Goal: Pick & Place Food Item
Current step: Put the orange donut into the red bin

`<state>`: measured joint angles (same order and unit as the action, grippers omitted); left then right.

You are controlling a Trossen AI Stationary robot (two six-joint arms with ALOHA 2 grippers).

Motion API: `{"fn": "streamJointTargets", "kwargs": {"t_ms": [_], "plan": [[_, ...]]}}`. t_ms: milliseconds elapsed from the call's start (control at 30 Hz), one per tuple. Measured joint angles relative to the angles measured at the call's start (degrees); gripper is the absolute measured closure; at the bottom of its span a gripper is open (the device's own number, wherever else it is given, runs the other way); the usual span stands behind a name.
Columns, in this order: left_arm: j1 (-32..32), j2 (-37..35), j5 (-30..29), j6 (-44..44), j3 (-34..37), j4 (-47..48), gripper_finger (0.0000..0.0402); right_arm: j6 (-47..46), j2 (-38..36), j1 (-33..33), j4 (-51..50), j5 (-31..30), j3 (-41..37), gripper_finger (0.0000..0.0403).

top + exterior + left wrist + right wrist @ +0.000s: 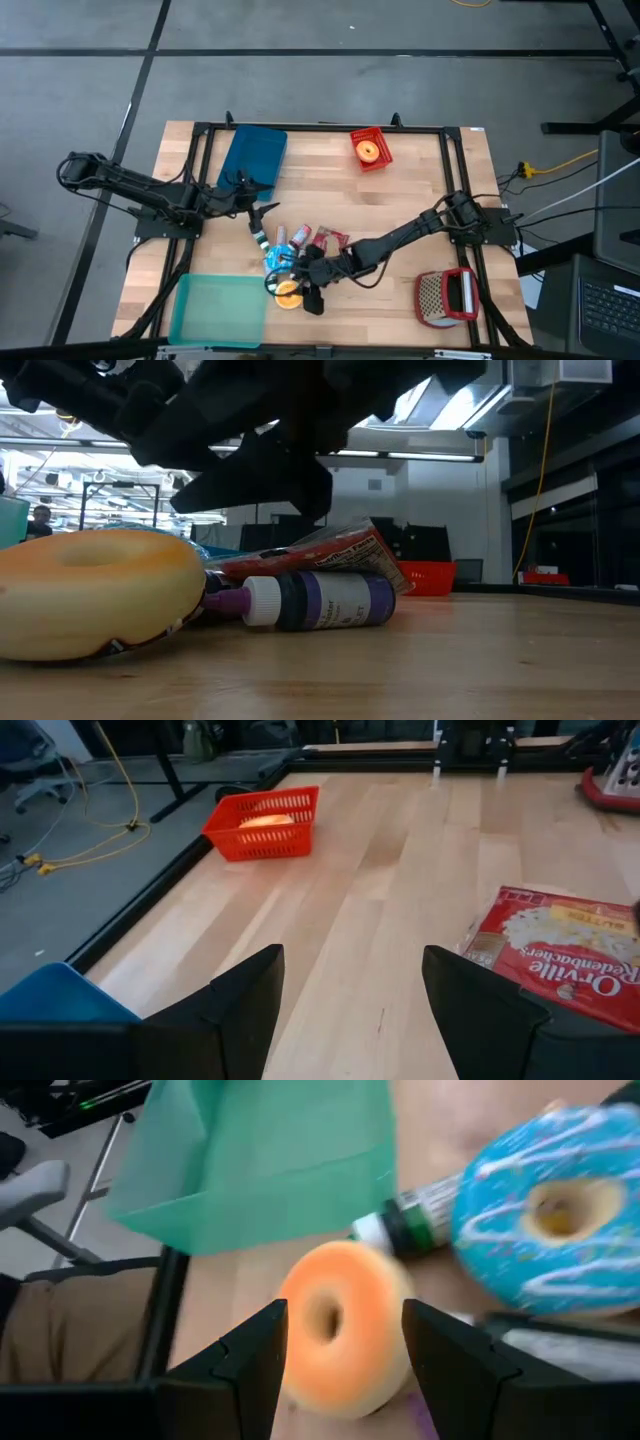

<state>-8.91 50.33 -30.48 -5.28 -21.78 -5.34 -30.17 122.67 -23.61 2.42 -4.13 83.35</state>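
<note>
Jaws of right gripper (340,1355) open, straddling orange donut (345,1330); lower squarely, close gently, avoid blue donut (545,1230). Left gripper (350,1010) open, waiting above counter (400,850).

grey floor (320,80), bright ceiling lights (440,405)

Orange donut (340,1330) flat on table, beside blue iced donut (545,1220), near green bin (218,310).
</note>
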Motion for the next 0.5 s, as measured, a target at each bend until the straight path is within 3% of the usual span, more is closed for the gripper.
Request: {"fn": "streamJointTargets", "kwargs": {"t_ms": [267,500], "plan": [[0.0,0.0,-0.44,0.04,0.0,0.27,0.0167,-4.21,2.68,-0.41,0.4,-3.84,0.06,0.0201],[0.0,0.0,-0.92,0.04,0.0,1.1,0.0167,-6.93,6.43,0.5,2.57,-2.02,0.15,0.0201]]}}
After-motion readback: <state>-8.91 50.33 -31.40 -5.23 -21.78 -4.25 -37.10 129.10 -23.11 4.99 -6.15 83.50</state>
